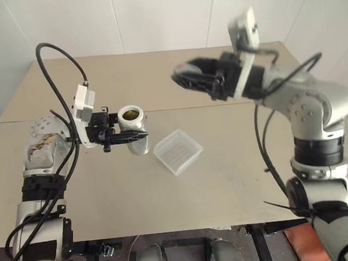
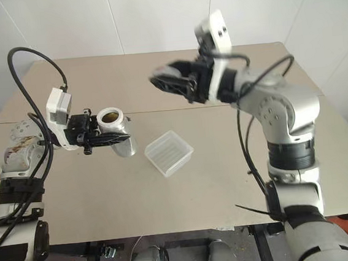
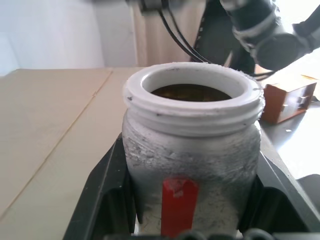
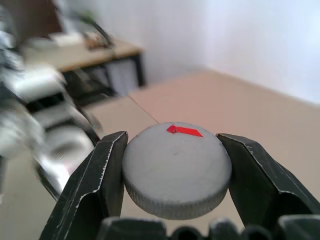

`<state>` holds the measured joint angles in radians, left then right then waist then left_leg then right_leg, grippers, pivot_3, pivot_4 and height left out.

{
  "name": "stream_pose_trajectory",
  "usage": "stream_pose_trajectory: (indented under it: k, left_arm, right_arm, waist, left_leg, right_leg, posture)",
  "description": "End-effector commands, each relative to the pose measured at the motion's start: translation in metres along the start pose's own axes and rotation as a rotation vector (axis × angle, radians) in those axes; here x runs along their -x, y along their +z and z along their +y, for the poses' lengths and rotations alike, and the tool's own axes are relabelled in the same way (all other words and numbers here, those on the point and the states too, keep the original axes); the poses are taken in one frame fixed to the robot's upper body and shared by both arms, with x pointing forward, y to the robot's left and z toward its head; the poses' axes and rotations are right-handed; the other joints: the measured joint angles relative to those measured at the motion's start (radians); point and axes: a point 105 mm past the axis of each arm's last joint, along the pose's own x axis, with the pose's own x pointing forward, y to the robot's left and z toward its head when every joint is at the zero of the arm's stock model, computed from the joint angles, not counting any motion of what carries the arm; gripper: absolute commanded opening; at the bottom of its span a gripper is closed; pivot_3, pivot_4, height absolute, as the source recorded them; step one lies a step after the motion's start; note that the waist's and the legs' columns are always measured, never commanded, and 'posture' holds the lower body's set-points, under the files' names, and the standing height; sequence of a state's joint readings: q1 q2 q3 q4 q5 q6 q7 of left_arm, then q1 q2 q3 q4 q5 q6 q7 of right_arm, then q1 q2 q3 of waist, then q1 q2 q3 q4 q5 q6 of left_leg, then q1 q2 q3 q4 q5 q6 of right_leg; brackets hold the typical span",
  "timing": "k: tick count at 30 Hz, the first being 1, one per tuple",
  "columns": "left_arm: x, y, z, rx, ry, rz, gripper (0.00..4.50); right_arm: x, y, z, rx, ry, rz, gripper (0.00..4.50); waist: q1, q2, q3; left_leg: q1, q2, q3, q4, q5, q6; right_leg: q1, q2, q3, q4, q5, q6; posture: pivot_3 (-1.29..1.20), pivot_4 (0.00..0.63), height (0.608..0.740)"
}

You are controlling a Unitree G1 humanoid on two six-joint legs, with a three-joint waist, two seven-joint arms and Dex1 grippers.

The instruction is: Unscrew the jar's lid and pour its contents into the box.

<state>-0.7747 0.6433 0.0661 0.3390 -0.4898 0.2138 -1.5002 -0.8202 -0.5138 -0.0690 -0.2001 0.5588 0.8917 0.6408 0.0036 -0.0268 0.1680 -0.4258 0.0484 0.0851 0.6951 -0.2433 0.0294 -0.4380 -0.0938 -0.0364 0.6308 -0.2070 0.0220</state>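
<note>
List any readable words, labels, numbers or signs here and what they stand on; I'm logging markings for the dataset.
No readable text.
Silver-grey cylindrical jar: a plain red patch on its side, no letters.
Round silver-grey lid: a small red mark on top, no letters.
Clear square plastic box: no marking visible.

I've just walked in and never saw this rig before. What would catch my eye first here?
The small silver-grey jar with a red label, its mouth open, held upright above the table in the left gripper. Then the round silver-grey lid with a red mark, clamped in the right gripper, raised well away from the jar. Between them on the tan table sits the clear square plastic box.
</note>
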Motion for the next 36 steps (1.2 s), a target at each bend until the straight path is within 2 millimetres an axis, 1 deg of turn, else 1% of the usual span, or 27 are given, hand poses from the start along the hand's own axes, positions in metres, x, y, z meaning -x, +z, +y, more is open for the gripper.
stream_pose_trajectory:
  k: [1,3,4,5,7,9,11,13,14,15,17,19,22,24,25,27,29,30,33,36]
  left_arm:
    - [0.006,0.005,0.009,-0.119,0.123,0.030,2.04]
    - [0.005,0.002,0.010,-0.145,0.162,0.045,2.04]
    - [0.005,0.001,0.011,-0.156,0.174,0.051,2.04]
    - [0.004,0.001,0.013,-0.169,0.199,0.052,2.04]
    - [0.002,0.001,0.018,-0.189,0.246,0.051,2.04]
    - [-0.002,0.001,0.022,-0.227,0.291,0.062,2.04]
    - [-0.005,-0.001,0.025,-0.265,0.321,0.075,2.04]
    - [-0.010,-0.004,0.029,-0.334,0.357,0.104,2.04]
    - [-0.011,-0.004,0.030,-0.361,0.368,0.110,2.04]
    - [-0.015,-0.005,0.033,-0.414,0.398,0.125,2.04]
    - [-0.022,-0.007,0.038,-0.623,0.445,0.189,2.04]
    - [-0.029,-0.009,0.042,-0.861,0.460,0.251,2.04]
    - [-0.050,-0.003,0.043,-1.255,0.422,0.281,2.04]
    - [-0.061,0.000,0.040,-1.479,0.347,0.273,2.04]
    - [-0.065,0.000,0.040,-1.557,0.320,0.266,2.04]
    - [-0.074,-0.002,0.041,-1.784,0.254,0.252,2.04]
    - [-0.083,-0.005,0.036,-1.982,0.170,0.179,2.04]
    - [-0.088,-0.010,0.034,-2.070,0.111,0.151,2.04]
    - [-0.099,-0.021,0.034,-2.248,-0.003,0.101,2.04]
    - [-0.107,-0.027,0.037,-2.350,-0.049,0.095,2.04]
  right_arm:
    - [0.030,-0.040,-0.023,0.123,-0.204,0.110,2.78]
    - [0.042,-0.077,-0.027,0.112,-0.264,0.205,2.78]
    - [0.046,-0.088,-0.027,0.115,-0.276,0.232,2.78]
    - [0.051,-0.109,-0.028,0.120,-0.304,0.294,2.78]
    - [0.056,-0.134,-0.029,0.114,-0.336,0.364,2.78]
    - [0.058,-0.149,-0.027,0.105,-0.339,0.403,2.78]
    - [0.059,-0.155,-0.024,0.074,-0.322,0.414,3.50]
    - [0.059,-0.150,-0.021,0.064,-0.293,0.407,3.98]
    - [0.059,-0.147,-0.020,0.064,-0.287,0.404,4.35]
    - [0.059,-0.138,-0.019,0.060,-0.256,0.389,4.43]
    - [0.060,-0.115,-0.015,0.029,-0.187,0.357,4.43]
    - [0.060,-0.092,-0.007,-0.018,-0.092,0.320,4.43]
    - [0.060,-0.062,0.014,-0.065,0.103,0.284,4.43]
    - [0.059,-0.053,0.024,-0.070,0.188,0.304,4.43]
    - [0.059,-0.051,0.027,-0.066,0.210,0.318,4.43]
    - [0.058,-0.045,0.035,-0.055,0.277,0.324,4.43]
    - [0.056,-0.041,0.038,-0.030,0.314,0.331,4.43]
    - [0.054,-0.038,0.038,-0.018,0.319,0.329,4.43]
    - [0.052,-0.030,0.039,0.001,0.333,0.301,4.43]
    - [0.050,-0.022,0.040,0.008,0.337,0.265,4.43]
  waist:
    - [0.005,0.000,0.000]
    - [0.002,0.000,0.000]
    - [-0.003,0.000,0.000]
    - [-0.006,0.000,0.000]
    - [-0.012,0.000,0.000]
    - [-0.014,0.000,0.000]
    - [-0.015,0.000,0.000]
    - [-0.015,0.000,0.000]
    - [-0.014,0.000,0.000]
    - [-0.014,0.000,0.000]
    - [-0.012,0.000,0.000]
    - [-0.008,0.000,0.000]
    - [0.004,0.000,0.000]
    - [0.010,0.000,0.000]
    - [0.011,0.000,0.000]
    - [0.013,-0.001,0.000]
    - [0.015,-0.001,0.000]
    - [0.016,-0.001,0.000]
    - [0.019,-0.001,0.000]
    - [0.018,-0.001,0.000]
  left_leg:
    - [0.000,0.000,0.000,0.000,0.000,0.000]
    - [0.000,-0.001,0.002,0.000,0.000,0.000]
    - [0.000,-0.001,0.002,0.000,0.000,0.000]
    - [0.000,-0.001,0.002,0.000,0.000,0.000]
    - [0.002,-0.001,0.002,0.000,0.000,0.000]
    - [0.003,-0.001,0.002,0.000,0.000,0.000]
    - [0.003,-0.001,0.002,0.001,0.000,0.000]
    - [0.003,-0.001,0.002,0.000,0.000,0.000]
    - [0.003,-0.001,0.002,0.000,0.000,0.000]
    - [0.003,-0.001,0.002,0.000,0.000,0.000]
    - [0.003,-0.001,0.002,0.000,0.000,0.000]
    - [0.003,-0.001,0.002,0.000,0.000,0.000]
    - [0.003,-0.001,0.001,0.000,0.000,0.000]
    - [0.003,-0.001,0.001,0.000,0.000,0.000]
    - [0.002,-0.001,0.001,0.000,0.000,0.000]
    - [0.002,-0.001,0.001,0.000,-0.001,0.001]
    - [0.001,-0.002,0.002,0.000,-0.001,0.001]
    - [0.001,-0.003,0.001,0.000,-0.001,0.001]
    - [0.000,-0.003,0.002,0.001,-0.001,0.002]
    - [-0.002,-0.003,0.002,0.001,-0.001,0.001]
  right_leg:
    - [0.000,0.000,0.000,0.000,0.000,0.000]
    - [-0.001,-0.001,0.002,-0.001,0.000,0.000]
    - [-0.002,-0.001,0.003,-0.001,0.000,0.000]
    - [-0.002,0.000,0.003,-0.002,0.000,0.000]
    - [-0.001,0.000,0.003,-0.001,0.000,0.000]
    - [-0.001,0.000,0.003,-0.001,0.000,0.000]
    - [0.000,0.000,0.004,-0.001,0.001,0.000]
    - [0.000,0.000,0.004,-0.001,0.001,0.000]
    - [0.000,0.000,0.004,-0.001,0.001,0.000]
    - [0.000,0.000,0.004,-0.001,0.001,0.000]
    - [0.000,0.000,0.004,-0.001,0.001,0.000]
    - [0.000,0.000,0.004,-0.002,0.001,0.000]
    - [0.001,0.000,0.003,-0.002,0.002,-0.001]
    - [0.001,0.000,0.002,-0.003,0.002,-0.001]
    - [0.001,0.000,0.001,-0.003,0.002,-0.001]
    - [0.001,-0.002,0.001,-0.004,0.002,0.000]
    - [0.001,-0.003,0.001,-0.004,0.002,0.001]
    - [0.001,-0.003,0.001,-0.004,0.003,0.002]
    - [-0.001,-0.003,0.001,-0.002,0.003,0.002]
    - [-0.003,-0.003,0.000,-0.001,0.003,0.002]
  posture:
    - [0.00,0.150,0.740]
    - [0.00,0.150,0.740]
    - [0.00,0.150,0.740]
    - [0.00,0.150,0.740]
    - [0.00,0.150,0.740]
    - [0.00,0.150,0.740]
    - [0.00,0.150,0.740]
    - [0.00,0.150,0.740]
    - [0.00,0.150,0.740]
    - [0.00,0.150,0.740]
    - [0.00,0.150,0.740]
    - [0.00,0.150,0.740]
    - [0.00,0.150,0.740]
    - [0.00,0.150,0.740]
    - [0.00,0.150,0.740]
    - [0.00,0.150,0.740]
    - [0.00,0.150,0.740]
    - [0.00,0.150,0.740]
    - [0.00,0.150,0.740]
    - [0.00,0.150,0.740]
